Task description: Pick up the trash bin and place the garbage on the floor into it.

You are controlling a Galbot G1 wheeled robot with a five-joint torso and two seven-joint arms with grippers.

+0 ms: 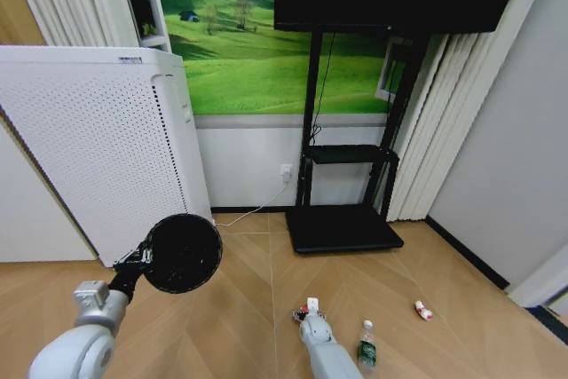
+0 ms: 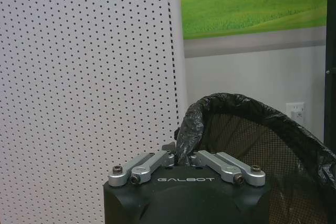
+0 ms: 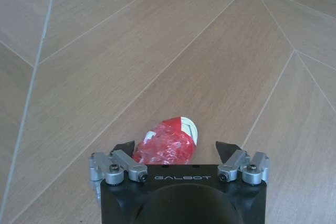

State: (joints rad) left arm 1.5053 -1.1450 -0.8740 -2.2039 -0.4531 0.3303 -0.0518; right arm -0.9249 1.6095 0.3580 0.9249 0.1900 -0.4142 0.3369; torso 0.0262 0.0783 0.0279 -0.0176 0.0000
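- The left tool (image 2: 181, 162) is clamped on the lined rim of the black mesh trash bin (image 1: 182, 253), holding it off the floor, beside the white perforated appliance (image 1: 98, 144).
- The right tool (image 3: 176, 150) is spread wide, low over the wooden floor (image 3: 157, 51), its fingers either side of a red crumpled wrapper (image 3: 167, 144).
- A clear bottle with a green label (image 1: 366, 346) lies just beside the right arm.
- A red-and-white piece (image 1: 423, 310) lies farther right.
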